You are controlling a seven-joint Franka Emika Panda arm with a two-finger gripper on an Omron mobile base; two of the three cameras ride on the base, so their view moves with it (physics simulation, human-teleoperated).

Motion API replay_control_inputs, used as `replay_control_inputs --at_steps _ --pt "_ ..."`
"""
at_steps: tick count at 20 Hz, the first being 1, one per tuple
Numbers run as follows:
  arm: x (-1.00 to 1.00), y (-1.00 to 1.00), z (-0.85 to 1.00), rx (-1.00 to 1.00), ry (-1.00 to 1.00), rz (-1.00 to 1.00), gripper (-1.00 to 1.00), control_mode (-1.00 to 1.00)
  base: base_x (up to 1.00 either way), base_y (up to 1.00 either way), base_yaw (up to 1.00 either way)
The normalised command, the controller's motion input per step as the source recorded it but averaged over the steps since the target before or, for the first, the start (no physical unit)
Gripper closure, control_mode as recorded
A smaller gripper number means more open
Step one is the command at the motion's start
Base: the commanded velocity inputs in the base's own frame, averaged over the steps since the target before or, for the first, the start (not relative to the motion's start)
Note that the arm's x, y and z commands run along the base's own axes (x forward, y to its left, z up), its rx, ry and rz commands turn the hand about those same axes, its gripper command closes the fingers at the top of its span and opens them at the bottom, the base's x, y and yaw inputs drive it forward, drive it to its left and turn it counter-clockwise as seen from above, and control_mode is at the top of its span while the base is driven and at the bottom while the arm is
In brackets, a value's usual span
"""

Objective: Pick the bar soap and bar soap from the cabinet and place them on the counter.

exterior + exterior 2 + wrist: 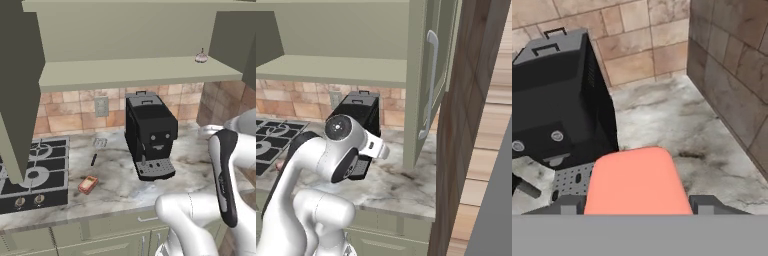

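Left of the black boxy coffee machine (150, 132), the orange-brown boxy bar soap (88, 184) is lying on the beige marbled stone table (115, 185). Right of that machine, the claw (637, 202) is gripping the rounded coral-red bar soap (637, 182), jaws wide around it. Lowering level before letting go seems wise.

It is a home kitchen: a black gas hob (32, 172) sits left of a black coffee machine (150, 134) on the marbled stone bench (115, 185), under sage-green wall cabinets (135, 45).
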Motion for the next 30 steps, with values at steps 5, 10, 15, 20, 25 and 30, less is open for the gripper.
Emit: replay_control_inputs --at_steps 5,10,15,20,25,30 --pt "0.00 -0.10 -0.48 0.00 0.11 0.00 1.00 -1.00 0.00 0.00 0.00" --pt "-0.03 -0.18 -0.46 0.00 0.06 0.00 1.00 -1.00 0.00 0.00 0.00" --pt "0.00 -0.14 -0.41 0.00 0.06 0.00 1.00 -1.00 0.00 0.00 0.00" --pt "0.01 -0.01 -0.40 0.00 0.10 0.00 1.00 -1.00 0.00 0.00 0.00" --pt "0.02 -0.03 -0.36 0.00 0.07 0.00 1.00 -1.00 0.00 0.00 0.00" --pt "0.11 -0.01 -0.33 0.00 0.00 0.00 1.00 -1.00 0.00 0.00 0.00"
